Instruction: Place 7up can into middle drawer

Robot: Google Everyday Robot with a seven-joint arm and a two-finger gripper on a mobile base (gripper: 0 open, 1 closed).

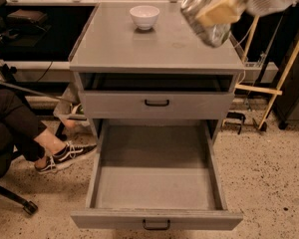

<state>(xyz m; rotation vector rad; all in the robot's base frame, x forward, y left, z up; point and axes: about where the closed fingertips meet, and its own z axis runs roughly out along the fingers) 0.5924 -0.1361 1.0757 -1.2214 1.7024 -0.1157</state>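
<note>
My gripper (217, 11) is at the top right of the camera view, above the right side of the grey cabinet top (154, 49). It is shut on the silver 7up can (204, 21), held tilted in the air. The middle drawer (157, 183) is pulled wide open at the bottom, a deep grey tray with a small black handle (156, 225); nothing lies in it. The can is well above and behind the drawer.
A white bowl (144, 16) stands at the back of the cabinet top. A shallower drawer (157, 103) above is shut, with an open slot over it. A seated person's leg and shoe (65, 156) are at the left. Wooden poles (279, 78) lean at the right.
</note>
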